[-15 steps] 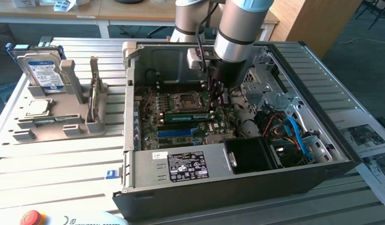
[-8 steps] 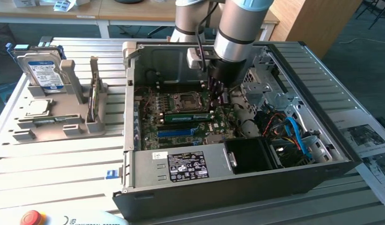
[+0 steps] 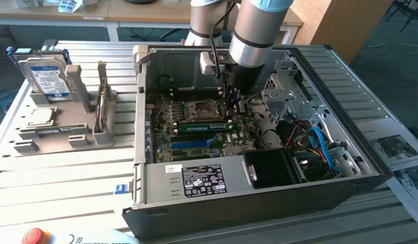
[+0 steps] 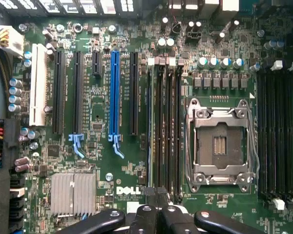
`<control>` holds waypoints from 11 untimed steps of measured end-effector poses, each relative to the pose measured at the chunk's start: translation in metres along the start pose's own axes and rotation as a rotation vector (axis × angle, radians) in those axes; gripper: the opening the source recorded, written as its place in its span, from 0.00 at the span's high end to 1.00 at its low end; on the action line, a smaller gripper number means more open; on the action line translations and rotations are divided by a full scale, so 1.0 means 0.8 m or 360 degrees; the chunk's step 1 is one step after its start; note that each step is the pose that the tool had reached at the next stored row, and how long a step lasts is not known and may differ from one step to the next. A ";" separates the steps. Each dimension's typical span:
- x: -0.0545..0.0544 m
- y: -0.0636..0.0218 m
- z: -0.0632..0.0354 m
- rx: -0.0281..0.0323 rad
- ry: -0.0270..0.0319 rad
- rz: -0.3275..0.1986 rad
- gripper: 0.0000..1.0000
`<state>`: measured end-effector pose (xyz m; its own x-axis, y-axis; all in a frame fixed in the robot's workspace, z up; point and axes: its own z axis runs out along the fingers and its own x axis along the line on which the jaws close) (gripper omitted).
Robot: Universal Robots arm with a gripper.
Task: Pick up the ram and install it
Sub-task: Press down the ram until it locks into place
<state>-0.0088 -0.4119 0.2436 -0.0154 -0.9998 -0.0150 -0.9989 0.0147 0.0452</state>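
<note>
Green ram [image 3: 203,127] seated in motherboard [image 4: 102,161] slot, black pincer [image 4: 156,204] closed above it

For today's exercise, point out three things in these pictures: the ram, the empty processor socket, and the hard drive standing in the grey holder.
ram [image 3: 203,126], exterior view, middle of the green stick's long side.
processor socket [image 4: 219,145], wrist view, centre of the socket inside its metal frame.
hard drive [image 3: 48,76], exterior view, on its blue-white label.

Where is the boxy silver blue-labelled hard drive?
The hard drive stands upright in a grey plastic holder at the exterior view's left, outside the black computer case.
</note>
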 end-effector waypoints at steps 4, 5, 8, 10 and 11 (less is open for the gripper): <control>0.000 0.009 0.001 0.00003 -0.00003 0.0000 0.89; 0.000 0.012 0.001 0.00002 -0.00003 0.0000 0.89; 0.000 0.018 0.001 0.00003 -0.00001 0.0000 0.89; 0.000 0.023 0.001 0.00002 0.00003 0.0000 0.89; 0.000 0.025 0.001 0.00003 0.00008 0.0000 0.89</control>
<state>-0.0291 -0.4118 0.2436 -0.0156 -0.9998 -0.0145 -0.9989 0.0149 0.0450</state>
